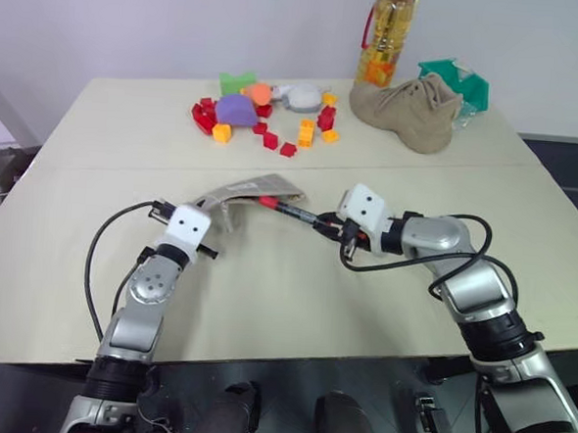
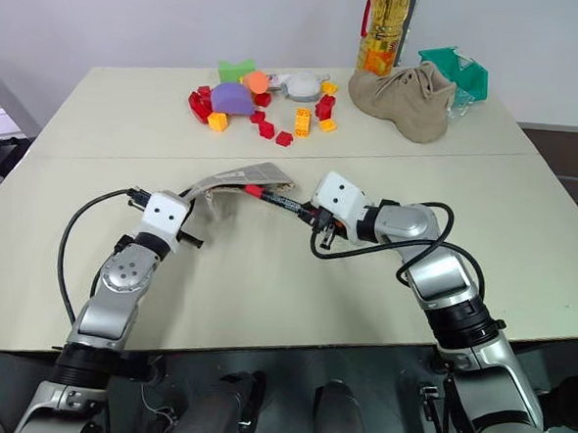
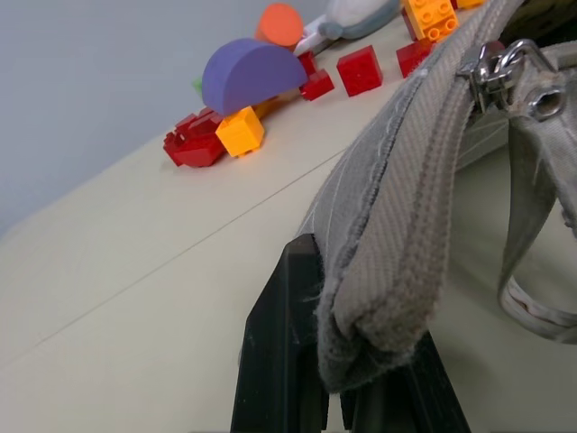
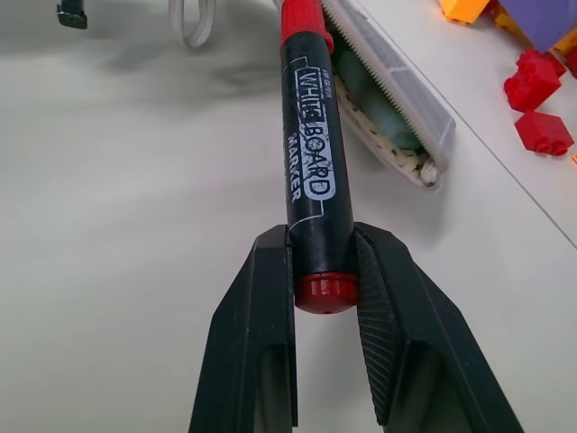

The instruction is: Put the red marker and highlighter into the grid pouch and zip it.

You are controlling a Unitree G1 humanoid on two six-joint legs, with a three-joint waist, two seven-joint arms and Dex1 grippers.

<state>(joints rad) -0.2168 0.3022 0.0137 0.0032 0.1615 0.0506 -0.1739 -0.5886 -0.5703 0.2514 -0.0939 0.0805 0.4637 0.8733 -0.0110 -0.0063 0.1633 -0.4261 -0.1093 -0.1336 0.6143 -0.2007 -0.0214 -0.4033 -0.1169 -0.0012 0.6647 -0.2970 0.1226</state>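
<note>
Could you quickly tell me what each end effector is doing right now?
Left end effector: shut on the pouch edge.
Right end effector: shut on the marker.

Both arms [image 1: 141, 306] are silver metal with black joints, black cables looping alongside; each wrist carries a white box [image 1: 187, 227] with two dark dots.

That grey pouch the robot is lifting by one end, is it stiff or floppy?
Probably floppy: the grid pouch sags from the left tool, its fabric edge drooping over the fingers. Likely light, since a pinch at one end lifts it. Its mouth may collapse as the red marker enters.
</note>
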